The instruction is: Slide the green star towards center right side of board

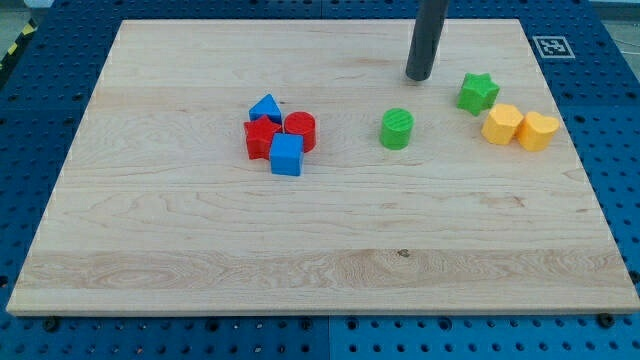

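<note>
No jaws on this rig, so nothing to call wide, narrow or holding: just the straight dark rod, and my tip (419, 77) sits on the pale wooden worktop (200, 260) in the upper right part of the view.

Green star-shaped block (478, 93) is near the tip, to its right and slightly lower in view, with a clear gap between them. The star lies toward the worktop's right side, a bit above mid-height.

Green cylinder block (397, 129) is below the tip, slightly to its left, also not touching.

Two yellow blocks lie just right of and below the star: a yellow block of roughly hexagonal shape (502, 124) close beside the star, contact unclear, and a yellow heart-shaped block (538, 131) touching it on the right.

Well apart, left of centre, is a tight cluster: blue triangular block (265, 107) on top, red block of unclear shape (260, 137) at left, red cylinder (300, 130) at right, blue cube-like block (287, 155) at the bottom, all seemingly touching.
</note>
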